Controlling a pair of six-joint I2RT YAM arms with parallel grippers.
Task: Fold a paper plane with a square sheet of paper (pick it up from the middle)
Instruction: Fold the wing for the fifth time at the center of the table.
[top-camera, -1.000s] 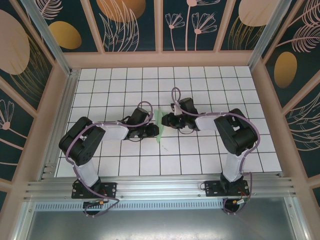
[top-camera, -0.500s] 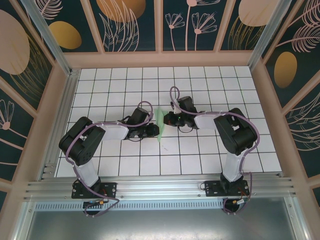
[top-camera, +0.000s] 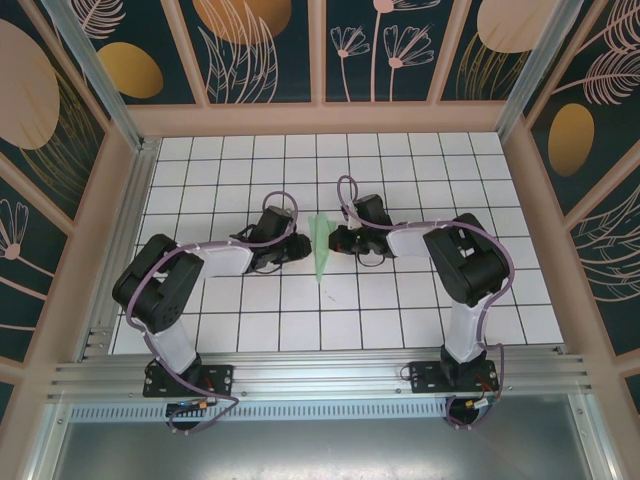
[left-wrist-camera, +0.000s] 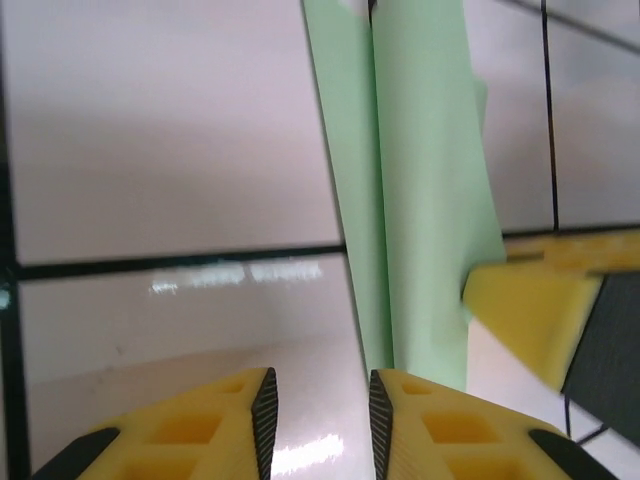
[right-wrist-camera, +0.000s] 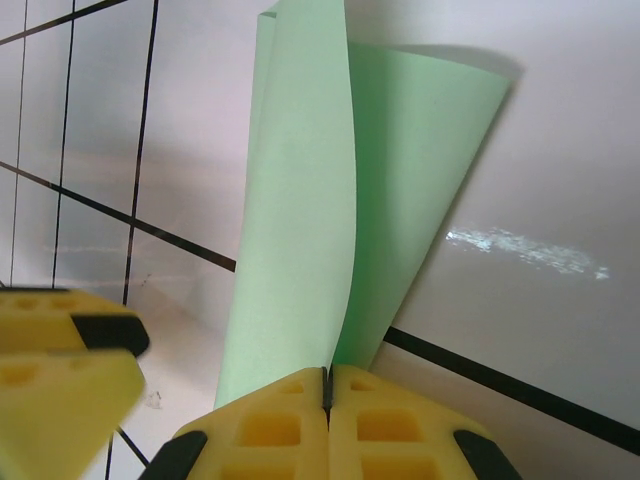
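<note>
**State of work.** One piece of pale green paper (top-camera: 320, 245) is in the workspace. It is held on edge over the table (top-camera: 300, 320) near its centre, between the two tools. It is folded lengthwise into a narrow wedge, broad at the far end and pointed toward the arm bases. Two layers meet at a centre crease. Whether its lower edge touches the table cannot be told.

**Right tool** (right-wrist-camera: 327, 375): closed on the paper. Its fingers pinch both layers together, which probably keeps the fold from springing open and holds the paper upright.

**Left tool** (left-wrist-camera: 320, 385): slightly open, gripping nothing. The gap between its fingers is empty, and the paper's edge lies just beyond one finger. This stance likely prepares a second grip or a pressing stroke along the fold.

**Count.** One paper, two arms, two tools. The plane looks partly formed, and the wings are not yet spread.
</note>
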